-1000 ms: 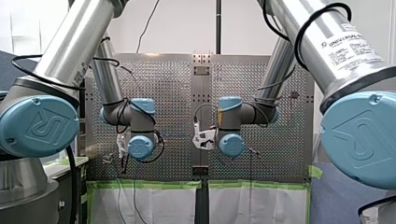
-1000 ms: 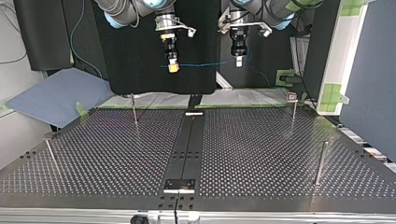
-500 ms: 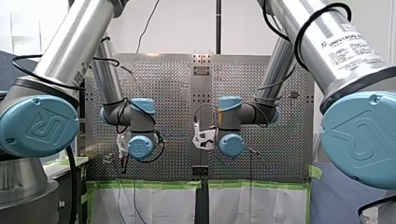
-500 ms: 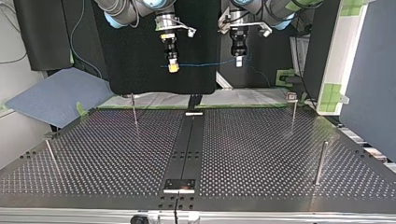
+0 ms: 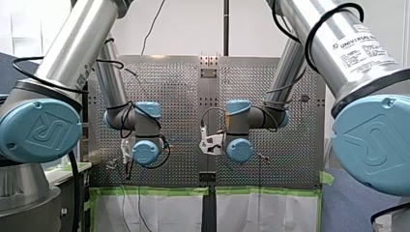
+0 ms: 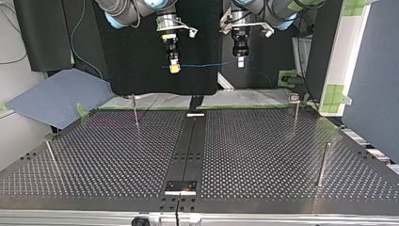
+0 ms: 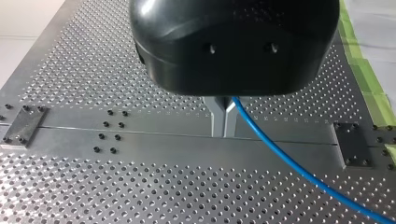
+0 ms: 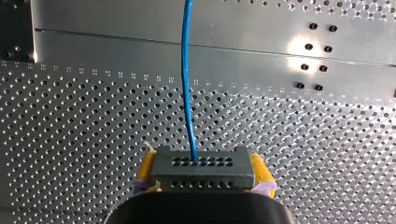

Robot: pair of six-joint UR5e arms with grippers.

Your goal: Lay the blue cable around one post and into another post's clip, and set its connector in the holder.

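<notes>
The thin blue cable (image 6: 207,64) hangs stretched between my two grippers, high above the perforated table (image 6: 254,155). In the top view my right gripper (image 6: 174,67), with yellow pads, holds one end. The right wrist view shows this gripper (image 8: 203,169) shut on a grey connector block (image 8: 202,168), with the cable (image 8: 187,84) running straight out ahead of it. My left gripper (image 6: 240,61) holds the cable farther along. In the left wrist view its metal fingers (image 7: 223,117) are shut on the cable (image 7: 289,165), which trails off to one side.
Thin posts stand on the table: one at the back left (image 6: 135,109), one with a clip head at the back right (image 6: 295,111), a taller one near right (image 6: 323,165), a leaning one near left (image 6: 51,157). A small plate (image 6: 180,186) sits on the centre strip.
</notes>
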